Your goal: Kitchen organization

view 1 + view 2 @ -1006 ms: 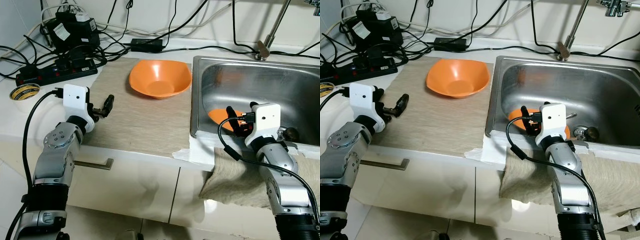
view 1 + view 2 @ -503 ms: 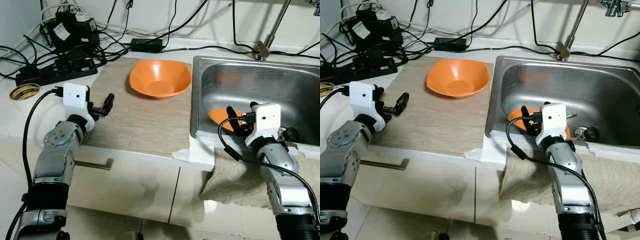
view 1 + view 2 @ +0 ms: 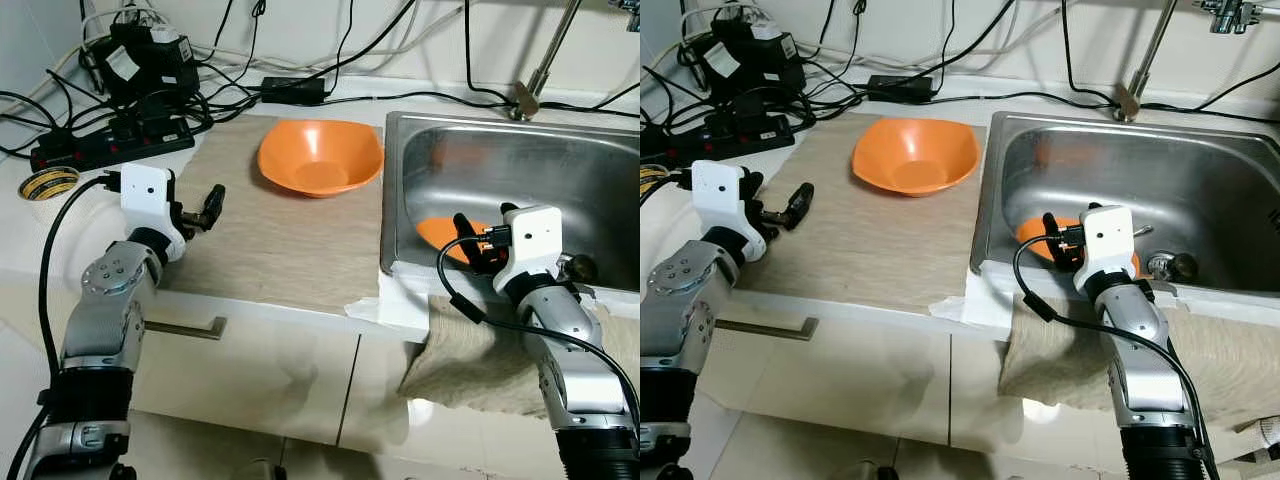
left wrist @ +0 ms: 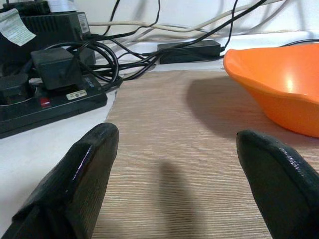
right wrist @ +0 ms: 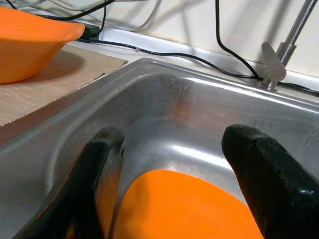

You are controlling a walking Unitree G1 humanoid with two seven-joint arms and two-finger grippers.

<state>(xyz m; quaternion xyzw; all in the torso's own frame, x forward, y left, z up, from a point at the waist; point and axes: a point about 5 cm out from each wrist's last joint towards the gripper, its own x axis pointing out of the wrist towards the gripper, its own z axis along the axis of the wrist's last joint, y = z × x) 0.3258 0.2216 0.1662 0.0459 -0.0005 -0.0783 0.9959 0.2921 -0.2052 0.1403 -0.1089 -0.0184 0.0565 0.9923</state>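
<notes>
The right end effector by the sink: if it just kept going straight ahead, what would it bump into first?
Most likely the wall behind the sink. The right end effector is open and points forward at it from the sink's near edge; depth is hard to judge.

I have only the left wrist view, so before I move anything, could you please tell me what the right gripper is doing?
Observer: The right gripper is open, reaching over the front edge of the steel sink, with nothing between its fingers.
Operator: Thank you. Is there anything in the sink?
Observer: Yes, an orange dish lies on the sink floor, below the right gripper's fingers.
Operator: And where does my left gripper sit on the counter?
Observer: The left gripper is open above the left part of the beige mat, well short of the orange bowl at the mat's far end.
</notes>
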